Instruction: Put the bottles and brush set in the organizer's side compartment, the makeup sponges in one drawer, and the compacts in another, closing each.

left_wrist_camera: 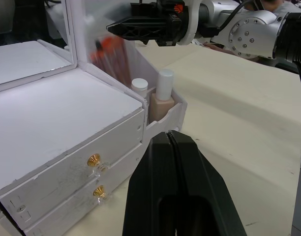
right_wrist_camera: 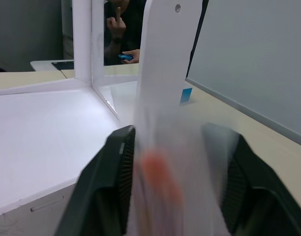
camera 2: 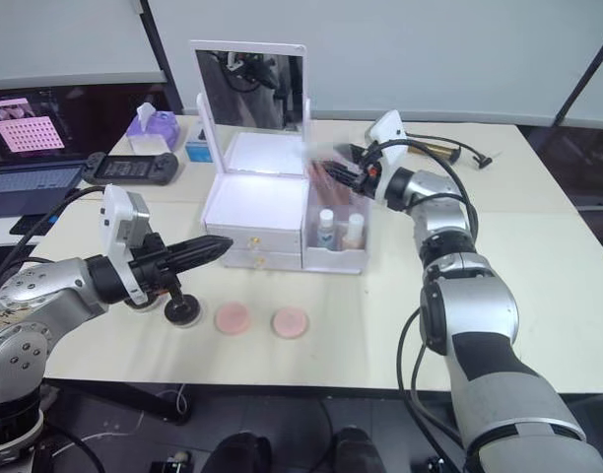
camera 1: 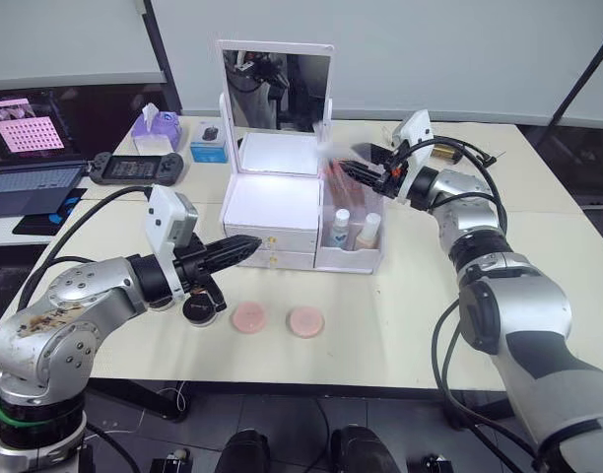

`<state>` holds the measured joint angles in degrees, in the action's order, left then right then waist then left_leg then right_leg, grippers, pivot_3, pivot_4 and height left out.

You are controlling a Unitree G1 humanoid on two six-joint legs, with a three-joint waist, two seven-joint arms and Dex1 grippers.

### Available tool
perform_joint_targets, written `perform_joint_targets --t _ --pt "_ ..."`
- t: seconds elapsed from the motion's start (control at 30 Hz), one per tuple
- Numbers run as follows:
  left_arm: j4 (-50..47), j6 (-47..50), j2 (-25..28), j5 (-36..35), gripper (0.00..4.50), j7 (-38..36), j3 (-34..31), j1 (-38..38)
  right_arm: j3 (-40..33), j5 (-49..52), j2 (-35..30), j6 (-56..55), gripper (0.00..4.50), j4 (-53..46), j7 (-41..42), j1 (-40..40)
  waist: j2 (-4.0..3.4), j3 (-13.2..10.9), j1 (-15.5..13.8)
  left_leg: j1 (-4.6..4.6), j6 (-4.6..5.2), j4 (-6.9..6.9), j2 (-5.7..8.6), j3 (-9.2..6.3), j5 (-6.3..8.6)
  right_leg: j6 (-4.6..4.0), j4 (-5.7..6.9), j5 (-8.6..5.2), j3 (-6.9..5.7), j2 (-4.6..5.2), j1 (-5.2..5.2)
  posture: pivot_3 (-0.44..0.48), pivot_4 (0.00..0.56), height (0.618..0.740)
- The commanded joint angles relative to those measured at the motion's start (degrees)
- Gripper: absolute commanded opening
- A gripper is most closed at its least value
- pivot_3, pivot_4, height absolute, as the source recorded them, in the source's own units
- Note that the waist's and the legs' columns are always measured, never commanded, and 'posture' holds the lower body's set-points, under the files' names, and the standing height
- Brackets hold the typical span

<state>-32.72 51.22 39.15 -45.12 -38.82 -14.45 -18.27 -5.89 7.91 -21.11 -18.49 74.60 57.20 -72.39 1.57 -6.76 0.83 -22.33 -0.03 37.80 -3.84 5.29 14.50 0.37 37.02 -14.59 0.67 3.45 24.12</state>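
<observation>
The white organizer stands mid-table with its mirror upright and both front drawers closed. Two white-capped bottles stand in its side compartment. The brush set shows blurred, upright in the back of that compartment, between the fingers of my open right gripper. My left gripper is shut and empty, pointing at the drawer fronts. A black compact lies on the table below it. Two pink makeup sponges lie in front of the organizer.
A laptop, a game controller, a purple tissue pack and a small blue box sit at the back left. Cables trail at the back right. The table's front edge runs a little in front of the sponges.
</observation>
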Motion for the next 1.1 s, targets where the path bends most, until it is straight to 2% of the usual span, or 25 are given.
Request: perform_joint_targets --t 0.03,0.13,0.3,0.43,0.53,0.7,0.77,0.87,1.1 --pt "0.0 -1.4 0.7 -0.5 0.0 0.1 0.2 -1.4 -1.7 0.1 -1.1 -1.2 3.41 -1.2 0.5 -0.6 0.0 0.0 0.0 0.0 0.0 0.0 0.0 0.01 0.0 0.0 0.0 0.0 0.0 0.0 0.0 0.0 0.15 0.706" --pt "0.7 -2.0 0.7 -0.1 0.0 -0.3 0.8 -1.8 -2.4 0.7 -2.1 -0.7 4.43 -2.3 2.8 -0.8 0.0 0.0 0.0 0.0 0.0 0.0 0.01 0.02 0.0 0.0 -0.01 0.0 -0.01 0.0 -0.01 0.0 0.15 0.706" --pt "2.6 -3.3 2.1 0.3 0.0 -1.7 0.7 -2.2 -5.6 5.1 -4.9 3.8 4.47 -7.5 9.4 -2.2 -0.05 0.0 0.0 0.0 0.0 0.0 0.01 0.03 0.0 0.0 -0.01 0.0 0.0 0.0 0.0 0.0 0.15 0.706" --pt "3.8 -4.2 3.4 0.3 0.0 -2.6 0.5 -2.3 -6.1 9.7 -7.9 16.6 4.47 -18.6 15.8 -1.3 -0.21 -0.1 -0.1 0.0 0.01 -0.01 0.01 0.02 0.0 0.0 -0.02 0.0 0.0 0.0 -0.01 0.0 0.15 0.706" --pt "4.7 -5.1 4.1 0.8 0.0 -3.5 1.0 -2.8 0.4 9.3 -13.7 32.0 4.47 -36.5 22.1 4.7 -0.26 -0.2 -0.3 -0.03 0.03 -0.01 0.0 -0.09 0.02 0.0 -0.03 0.0 -0.03 0.0 0.0 0.0 0.15 0.706" --pt "6.4 -6.8 3.9 1.5 0.0 -4.1 2.2 -4.2 7.3 11.5 -20.7 50.4 4.47 -59.7 24.1 9.8 -0.28 -0.2 -0.3 0.0 0.09 0.0 0.03 -0.09 0.06 0.0 -0.03 0.0 0.0 0.04 0.0 0.0 0.15 0.706" --pt "7.0 -7.3 3.7 2.2 0.0 -4.3 3.0 -4.5 10.5 11.9 -23.0 56.2 3.9 -66.8 25.2 10.7 -0.43 -0.3 -0.1 0.01 0.1 -0.01 0.02 -0.1 0.06 0.0 0.01 0.0 0.02 0.01 0.04 0.0 0.15 0.706" --pt "7.1 -7.9 3.2 2.6 0.0 -4.3 3.8 -4.3 14.3 9.8 -24.1 57.9 2.89 -70.3 24.1 12.3 -0.47 -0.3 0.0 0.05 0.12 -0.02 0.01 -0.09 0.07 -0.03 -0.01 -0.02 0.05 -0.08 0.03 0.0 0.15 0.706" --pt "6.6 -8.3 2.6 3.4 0.0 -3.6 5.4 -4.8 19.2 3.9 -19.7 51.7 0.51 -64.6 18.2 13.8 -0.39 -0.3 -0.4 -0.01 0.12 0.02 0.07 0.05 0.07 -0.02 -0.01 -0.02 0.01 -0.02 0.04 0.0 0.15 0.706"
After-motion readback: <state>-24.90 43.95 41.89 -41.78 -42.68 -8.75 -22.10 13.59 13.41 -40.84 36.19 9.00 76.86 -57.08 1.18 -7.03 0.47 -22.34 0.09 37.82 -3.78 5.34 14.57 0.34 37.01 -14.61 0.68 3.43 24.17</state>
